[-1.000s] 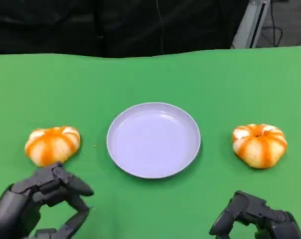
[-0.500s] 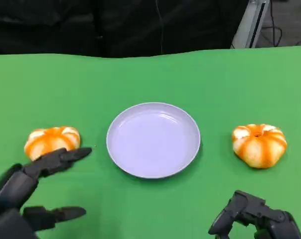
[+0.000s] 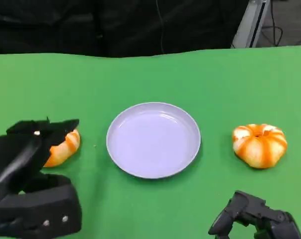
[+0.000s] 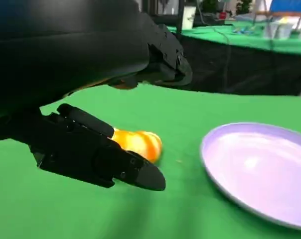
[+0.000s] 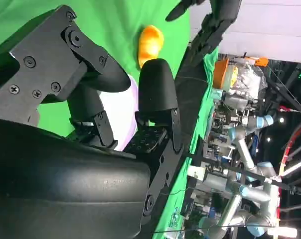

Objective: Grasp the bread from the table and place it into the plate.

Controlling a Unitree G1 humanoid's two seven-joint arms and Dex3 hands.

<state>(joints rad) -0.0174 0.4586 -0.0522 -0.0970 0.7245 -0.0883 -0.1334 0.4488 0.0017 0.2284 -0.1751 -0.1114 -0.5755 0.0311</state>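
1. Landmark: a round, shallow, pale lavender plate [image 3: 153, 139] lies at the middle of the green-covered table [image 3: 150, 74]; it holds nothing, and its rim is also seen in the left wrist view [image 4: 260, 172]
2. Left bread: an orange-and-white glazed, pumpkin-shaped bread roll [image 3: 63, 145] lies on the green cover to the left of the plate, apart from its rim; the left wrist view shows the same roll [image 4: 136, 143] resting on the cloth
3. Left hand: the black left hand [image 3: 31, 169] is over the roll, on the side away from the plate, and hides most of it in the head view
4. Left hand state: its fingers are spread apart, the upper fingers [image 4: 165, 55] above the roll and the thumb [image 4: 98, 154] low beside it; the roll lies on the cloth beyond them, not between them, and the pictures do not show contact with it
5. Right bread: a second orange-and-white pumpkin-shaped bread roll [image 3: 259, 145] lies to the right of the plate, apart from its rim, with nothing touching it
6. Right hand: the black right hand [image 3: 255, 221] is near the table's front edge, right of the plate and nearer the robot than the second roll, well apart from both
7. Right hand state: its fingers [image 5: 158, 99] are curled inward with nothing in them
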